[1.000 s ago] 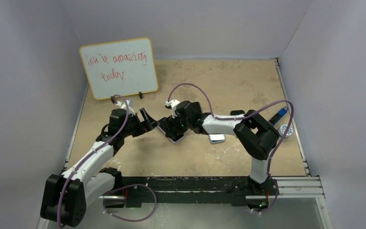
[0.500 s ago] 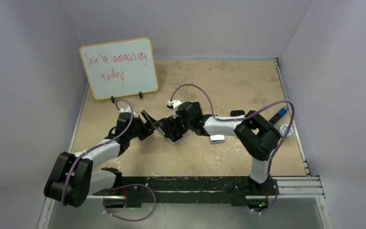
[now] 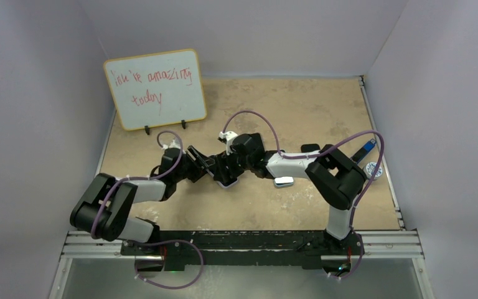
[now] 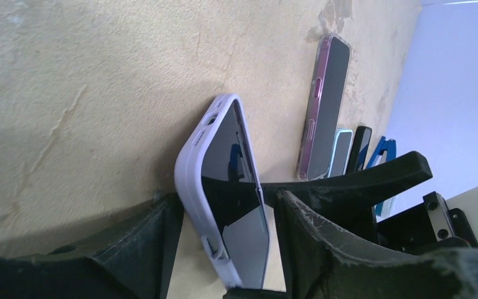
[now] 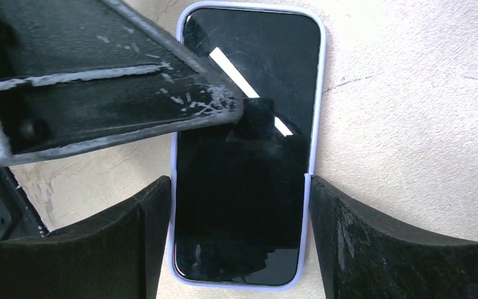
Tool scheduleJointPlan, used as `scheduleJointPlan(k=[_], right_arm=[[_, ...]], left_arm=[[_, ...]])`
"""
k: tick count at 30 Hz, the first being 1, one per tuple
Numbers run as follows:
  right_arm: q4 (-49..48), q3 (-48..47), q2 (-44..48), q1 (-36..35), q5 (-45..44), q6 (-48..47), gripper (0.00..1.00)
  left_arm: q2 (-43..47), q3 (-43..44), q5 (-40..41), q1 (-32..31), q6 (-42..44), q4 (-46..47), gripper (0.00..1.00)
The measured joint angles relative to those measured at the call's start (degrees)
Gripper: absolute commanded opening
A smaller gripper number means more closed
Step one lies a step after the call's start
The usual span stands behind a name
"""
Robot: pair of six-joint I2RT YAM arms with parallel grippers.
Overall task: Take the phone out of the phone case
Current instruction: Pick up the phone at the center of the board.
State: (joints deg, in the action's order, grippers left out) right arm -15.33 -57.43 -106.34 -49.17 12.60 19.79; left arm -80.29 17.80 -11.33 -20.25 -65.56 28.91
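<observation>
Right wrist view: the right pincer (image 5: 238,187) clasps the lilac phone case (image 4: 190,174) across its width, phone (image 5: 267,50) inside. The left pincer (image 4: 224,202) straddles it just ahead, one finger (image 5: 131,93) over the screen; grip unclear. Bare worktop (image 5: 411,93) lies below.

The phone (image 5: 243,156) has a glossy black screen with one white streak of glare. Its case (image 4: 190,174) is pale lilac. My fingers (image 4: 330,249) are black, scuffed whitish along the edges. My arms (image 3: 286,163) are white with black joints, strung with purple cables (image 3: 249,111). The table (image 3: 299,106) is mottled beige. The whiteboard (image 3: 155,87) is white, framed in yellow-orange, with red writing. The walls (image 3: 255,31) are pale grey-lilac. A second case (image 4: 323,106) is see-through purple.
</observation>
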Motion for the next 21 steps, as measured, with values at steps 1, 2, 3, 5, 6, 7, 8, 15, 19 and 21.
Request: scheduleJointPlan(k=[1,2,3,5,6,7,8,15,19,21], right_arm=[[-0.1,0.0,0.0,0.0,0.3,0.2,0.00],[-0.1,0.1,0.0,0.0,0.4,0.2,0.00],[-0.3,0.2,0.0,0.0,0.5,0.4,0.00],[-0.9,0.4,0.0,0.0,0.6,0.7,0.00],[-1.1,0.5,0.0,0.0,0.7,0.8,0.00],[-1.3,0.6,0.0,0.0,0.7,0.9,0.00],[-1.3,0.6,0.0,0.0,0.8,1.1,0.01],[-1.9,1.0,0.1,0.7,1.5,3.5,0.29],[-3.3,2.4,1.0,0.6,1.2,3.5,0.58],[-3.3,3.1,1.8,0.4,0.8,3.6,0.67]], left_arm=[[-1.0,0.0,-0.1,0.0,-0.5,1.3,0.54],[-2.1,0.1,-0.4,-0.1,-1.0,2.7,0.51],[-3.1,0.1,-0.5,-0.1,-1.4,4.0,0.47],[-4.9,0.1,-0.8,-0.1,-2.1,6.1,0.36],[-5.8,0.1,-1.0,-0.1,-2.6,7.0,0.31],[-6.8,0.1,-1.1,-0.1,-2.8,7.9,0.23],[-8.0,0.1,-1.4,-0.1,-3.1,8.8,0.17],[-11.1,-0.2,-3.2,0.0,-5.8,15.3,0.00],[-11.0,-0.8,-3.5,-0.1,-5.2,16.9,0.00],[-10.7,-1.0,-3.9,-0.2,-4.5,17.4,0.00]])
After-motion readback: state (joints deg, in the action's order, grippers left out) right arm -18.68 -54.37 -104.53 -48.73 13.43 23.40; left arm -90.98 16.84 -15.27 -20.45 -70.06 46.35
